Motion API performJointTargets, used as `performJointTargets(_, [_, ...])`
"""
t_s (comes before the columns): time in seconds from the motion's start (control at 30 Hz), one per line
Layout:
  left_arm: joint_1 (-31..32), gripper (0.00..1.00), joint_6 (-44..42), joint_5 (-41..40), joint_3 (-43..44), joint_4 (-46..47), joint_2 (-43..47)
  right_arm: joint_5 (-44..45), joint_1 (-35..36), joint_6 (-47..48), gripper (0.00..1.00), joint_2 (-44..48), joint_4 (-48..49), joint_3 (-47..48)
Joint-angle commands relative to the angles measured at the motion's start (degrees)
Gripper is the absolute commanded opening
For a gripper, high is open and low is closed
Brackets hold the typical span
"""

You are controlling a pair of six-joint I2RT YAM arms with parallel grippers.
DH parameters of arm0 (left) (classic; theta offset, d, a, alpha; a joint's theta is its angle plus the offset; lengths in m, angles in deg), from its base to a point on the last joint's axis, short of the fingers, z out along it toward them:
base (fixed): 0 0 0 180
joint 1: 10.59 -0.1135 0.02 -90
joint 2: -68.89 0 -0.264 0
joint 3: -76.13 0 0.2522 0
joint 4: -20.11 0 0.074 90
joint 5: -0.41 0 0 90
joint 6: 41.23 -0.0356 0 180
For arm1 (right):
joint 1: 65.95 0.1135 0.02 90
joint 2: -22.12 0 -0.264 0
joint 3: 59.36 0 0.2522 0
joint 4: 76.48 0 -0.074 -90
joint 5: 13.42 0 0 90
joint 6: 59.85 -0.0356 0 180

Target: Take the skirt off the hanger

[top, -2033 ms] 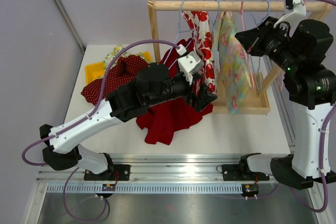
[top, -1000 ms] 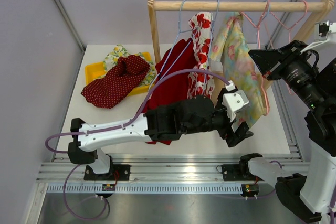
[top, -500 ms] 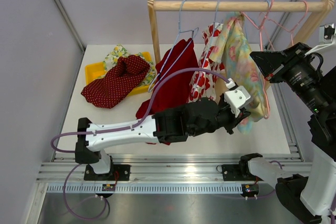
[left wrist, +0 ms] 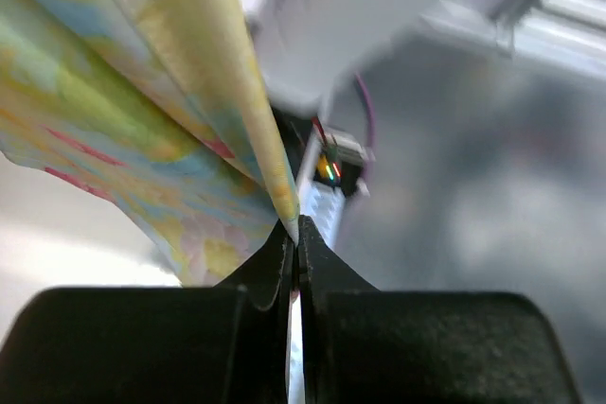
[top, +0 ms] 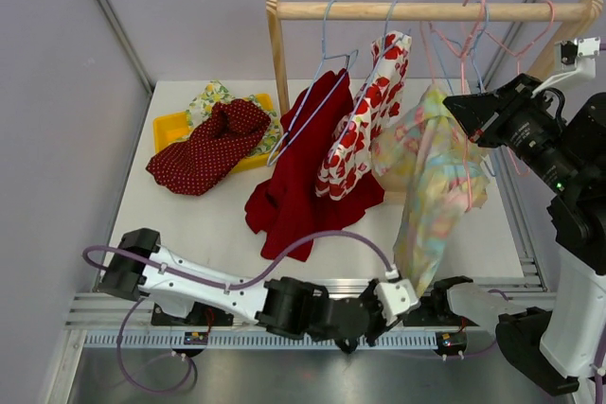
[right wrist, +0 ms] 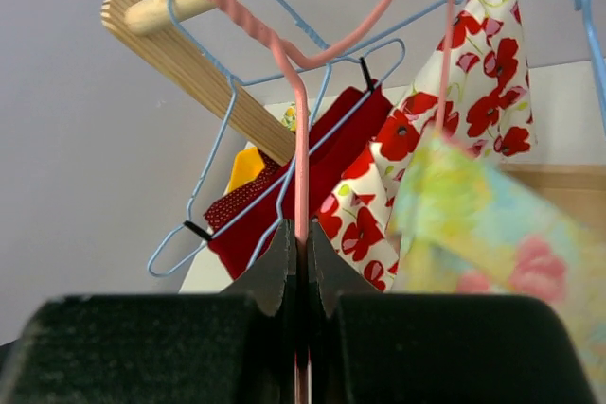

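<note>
A pastel yellow-and-pink floral skirt stretches from the pink wire hanger at the rack's right end down toward the table's near edge. My left gripper is low at that edge, by the arm bases, shut on the skirt's bottom hem. The left wrist view shows the hem of the skirt pinched at the tips of that gripper. My right gripper is beside the skirt's top, shut on the hanger's pink wire; the wire runs between the closed jaws of this gripper.
The wooden rail also carries a red garment and a poppy-print garment on blue hangers. A yellow tray at the back left holds a dotted red cloth. The wooden post stands mid-table.
My left gripper shut on the skirt's hem and swung down to the near edge, drawing the skirt out long. The right gripper kept its hold on the hanger.
</note>
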Motion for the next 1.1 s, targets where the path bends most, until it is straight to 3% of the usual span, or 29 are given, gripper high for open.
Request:
performJointTargets(0.0, [5.7,0.00,14.8,-5.9,-8.3,-11.8,3.0,4.0,0.1,1.4,0.00,-1.4,10.2,2.4])
performJointTargets(0.2, [7.2,0.00,32.5,-14.1,-15.3,-29.0,8.9,5.1,0.1,0.0,0.00,-1.3,16.5,-7.2])
performJointTargets(0.3, [7.1,0.00,40.7,-18.1,-17.6,-38.6,14.5,6.1,0.1,0.3,0.00,-3.8,18.5,-7.3])
performJointTargets(0.43, [6.4,0.00,47.2,-21.3,-21.1,-48.1,23.4,7.1,0.1,0.8,0.00,-7.0,19.8,-6.3])
performJointTargets(0.57, [4.3,0.00,48.4,-25.2,-17.9,-57.9,31.6,7.8,0.0,0.7,0.00,-8.4,21.1,-8.2])
performJointTargets(0.8, [-9.9,0.00,33.9,-30.7,-0.4,-71.4,30.6,7.2,0.0,-1.6,0.00,-4.9,23.9,-19.3])
performJointTargets(1.0, [-31.0,0.00,6.6,-26.8,9.1,-56.4,32.5,7.1,0.1,-2.1,0.00,-1.5,23.6,-25.6])
performJointTargets(1.07, [-41.7,0.00,-1.8,-21.4,11.8,-50.0,32.0,7.2,0.1,-2.0,0.00,-0.7,23.5,-26.9])
